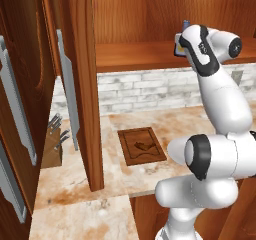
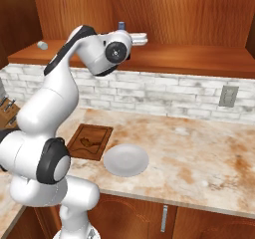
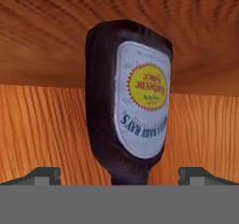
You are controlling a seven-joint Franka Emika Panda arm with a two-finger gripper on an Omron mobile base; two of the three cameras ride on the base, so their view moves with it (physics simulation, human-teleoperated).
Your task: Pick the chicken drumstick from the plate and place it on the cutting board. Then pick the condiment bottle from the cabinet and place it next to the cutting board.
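Cabinet (image 1: 150,54) first: its doors stood swung wide, grey bar handles out to the side, which is why I could get my hand in at shelf height. Far below my fingers ran the counter (image 2: 199,153), marbled tan, against a pale brick wall.

Down there, well beneath my fingers, lay the cutting board (image 2: 89,141), dark wood with a groove round its edge. The drumstick (image 2: 88,142) was lying on it, a small curved brown piece near the middle, so I judged the first half of the job done. The plate (image 2: 126,160) sat just beside the board, white and bare, well apart from me.

The bottle (image 3: 128,101) was the matter in hand. It stood on the cabinet shelf directly ahead of my fingers, pale label facing me; through my hand camera it read inverted, neck toward my fingers, because my hand was rolled over. From the right base view its blue cap (image 2: 121,25) peeked above my wrist.

My gripper (image 3: 119,174) was spread to its widest, one finger either side of the bottle's neck, neither touching as far as I could tell. Nothing was grasped. I judged the wide spread was there to clear the body before closing.
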